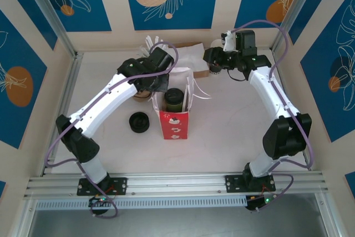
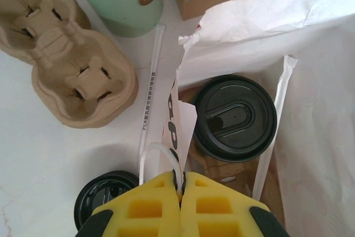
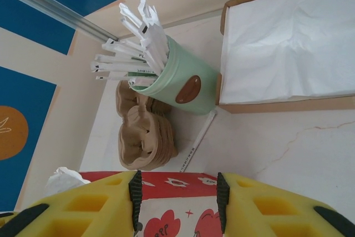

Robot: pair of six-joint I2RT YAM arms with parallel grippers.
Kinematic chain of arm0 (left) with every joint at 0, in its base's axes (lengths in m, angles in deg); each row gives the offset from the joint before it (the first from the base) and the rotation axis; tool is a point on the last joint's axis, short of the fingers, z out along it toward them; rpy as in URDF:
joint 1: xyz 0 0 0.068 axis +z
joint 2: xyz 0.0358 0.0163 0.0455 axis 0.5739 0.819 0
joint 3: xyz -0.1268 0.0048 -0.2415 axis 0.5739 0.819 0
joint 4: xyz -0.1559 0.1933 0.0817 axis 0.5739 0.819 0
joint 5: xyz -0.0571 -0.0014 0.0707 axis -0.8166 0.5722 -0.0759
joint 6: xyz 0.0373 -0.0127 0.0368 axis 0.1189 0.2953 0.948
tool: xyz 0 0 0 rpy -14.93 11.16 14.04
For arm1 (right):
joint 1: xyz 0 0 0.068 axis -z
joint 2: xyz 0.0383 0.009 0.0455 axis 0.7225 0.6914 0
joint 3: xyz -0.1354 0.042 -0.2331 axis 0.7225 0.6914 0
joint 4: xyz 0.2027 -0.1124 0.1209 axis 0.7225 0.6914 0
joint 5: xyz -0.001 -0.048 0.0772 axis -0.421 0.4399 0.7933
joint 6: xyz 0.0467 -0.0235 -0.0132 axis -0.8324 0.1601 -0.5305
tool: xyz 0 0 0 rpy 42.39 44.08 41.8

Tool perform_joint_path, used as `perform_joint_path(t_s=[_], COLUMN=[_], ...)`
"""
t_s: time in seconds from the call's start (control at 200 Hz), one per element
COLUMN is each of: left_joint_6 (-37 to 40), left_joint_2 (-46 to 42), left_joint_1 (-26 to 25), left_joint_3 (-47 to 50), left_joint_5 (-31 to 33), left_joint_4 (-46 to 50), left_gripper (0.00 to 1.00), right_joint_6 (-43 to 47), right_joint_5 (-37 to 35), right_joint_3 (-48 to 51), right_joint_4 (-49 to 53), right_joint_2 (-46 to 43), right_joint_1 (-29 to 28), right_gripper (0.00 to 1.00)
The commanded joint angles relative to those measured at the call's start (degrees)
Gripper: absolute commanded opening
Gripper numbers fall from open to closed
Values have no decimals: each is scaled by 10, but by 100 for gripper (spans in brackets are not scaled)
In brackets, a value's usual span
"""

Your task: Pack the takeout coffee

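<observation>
The takeout coffee (image 1: 174,98), a greenish cup under a round black lid (image 2: 234,116), stands upright inside the open red bag (image 1: 175,126). My left gripper (image 2: 182,186) is shut on the bag's white loop handle at the bag's left rim, just left of the cup; in the top view this gripper (image 1: 159,88) sits at the bag's back left corner. My right gripper (image 3: 176,198) is open and holds nothing, hanging at the back (image 1: 213,64), well apart from the bag. The bag's red patterned side (image 3: 177,217) shows beyond its fingers.
A loose flat black lid (image 1: 139,121) lies left of the bag. Stacked cardboard cup carriers (image 2: 66,65), a green holder full of wrapped straws (image 3: 177,79) and a napkin box (image 3: 288,43) stand behind it. One wrapped straw (image 2: 151,90) lies on the table.
</observation>
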Motion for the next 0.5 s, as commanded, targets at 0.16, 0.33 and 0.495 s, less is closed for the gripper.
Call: perform_joint_path(t_s=[0.16,0.33,0.495], left_joint_6=[15,27,35], left_joint_2=[-48,-57,-66], left_joint_1=[24,37,38], left_joint_3=[26,32,37], left_joint_5=[2,1,10], left_joint_4=[10,17,11], left_gripper=[3,3,4], right_joint_6=[8,16,14], right_joint_5=[-17,-43,-118], right_joint_3=[-62,-110,-138], right_joint_4=[25,54,78], right_joint_2=[52,104,134], right_joint_1=[-25,-45,-73], right_gripper=[44,45,45])
